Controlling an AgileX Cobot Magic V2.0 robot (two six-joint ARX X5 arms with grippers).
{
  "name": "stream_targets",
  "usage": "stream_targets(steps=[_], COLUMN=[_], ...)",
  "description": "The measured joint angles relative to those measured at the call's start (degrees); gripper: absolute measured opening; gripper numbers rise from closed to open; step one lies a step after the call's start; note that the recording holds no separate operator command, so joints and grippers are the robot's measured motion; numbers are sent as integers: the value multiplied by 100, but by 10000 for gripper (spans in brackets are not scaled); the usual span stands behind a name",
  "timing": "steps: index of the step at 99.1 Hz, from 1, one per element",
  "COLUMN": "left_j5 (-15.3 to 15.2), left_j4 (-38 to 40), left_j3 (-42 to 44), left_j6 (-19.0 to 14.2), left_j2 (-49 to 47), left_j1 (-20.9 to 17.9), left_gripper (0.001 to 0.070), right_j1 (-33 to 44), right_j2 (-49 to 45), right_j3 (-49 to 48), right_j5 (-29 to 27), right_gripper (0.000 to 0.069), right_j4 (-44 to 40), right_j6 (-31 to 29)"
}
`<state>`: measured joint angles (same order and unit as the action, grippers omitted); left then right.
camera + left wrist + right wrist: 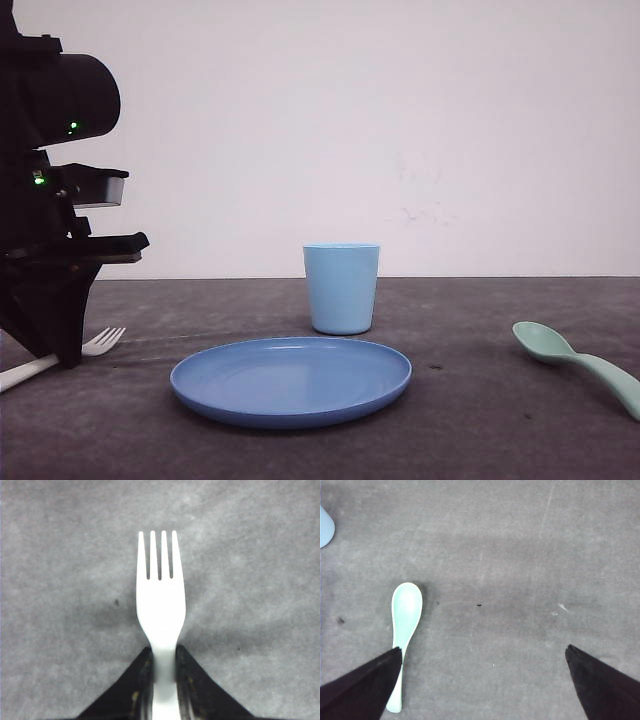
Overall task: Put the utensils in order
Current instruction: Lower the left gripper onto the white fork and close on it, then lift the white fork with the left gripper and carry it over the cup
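1. Near left: the left gripper (pixel 163 672) is clamped on the handle of the white fork (pixel 161 600), tines pointing away. The fork looks light, stiff and slick, so I'd judge the narrow neck a sound hold, gripped gently.
2. Near centre: the blue plate (pixel 291 378) sits on the table (pixel 480 420).
3. Right: the mint spoon (pixel 580 362) lies flat; the right gripper (pixel 485 680) hangs over it, fingers spread wide. Take its handle.
4. Far centre: the cup (pixel 341 288) stands upright behind the plate.

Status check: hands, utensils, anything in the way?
Left hand shut on fork handle. Right hand open above table, spoon beside one finger, ungrasped. Plate and cup mid-table between them.
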<state>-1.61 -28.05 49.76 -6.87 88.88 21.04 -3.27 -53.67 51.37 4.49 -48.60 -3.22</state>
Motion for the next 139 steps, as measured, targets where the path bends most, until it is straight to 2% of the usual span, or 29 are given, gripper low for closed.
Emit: stream_targets(steps=[33, 46, 68, 79, 111, 139], left_j5=[52, 334, 901, 1012, 1053, 1053], left_j4=[195, 518, 2004, 3038, 5584, 6500], left_j3=[48, 402, 793, 793, 793, 793], left_j6=[0, -2, -4, -4, -2, 0], left_j2=[-151, -481, -748, -748, -612, 221], left_j1=[138, 306, 595, 713, 975, 1099], left_gripper=[40, 40, 40, 40, 40, 40], right_j1=[0, 0, 0, 0, 0, 0], right_j2=[0, 0, 0, 0, 0, 0], right_j3=[0, 0, 0, 0, 0, 0], right_j5=[-2, 0, 0, 0, -2, -2], right_gripper=[660, 660, 660, 660, 660, 660], right_j4=[-11, -9, -11, -11, -9, -9], right_j6=[0, 0, 0, 0, 0, 0])
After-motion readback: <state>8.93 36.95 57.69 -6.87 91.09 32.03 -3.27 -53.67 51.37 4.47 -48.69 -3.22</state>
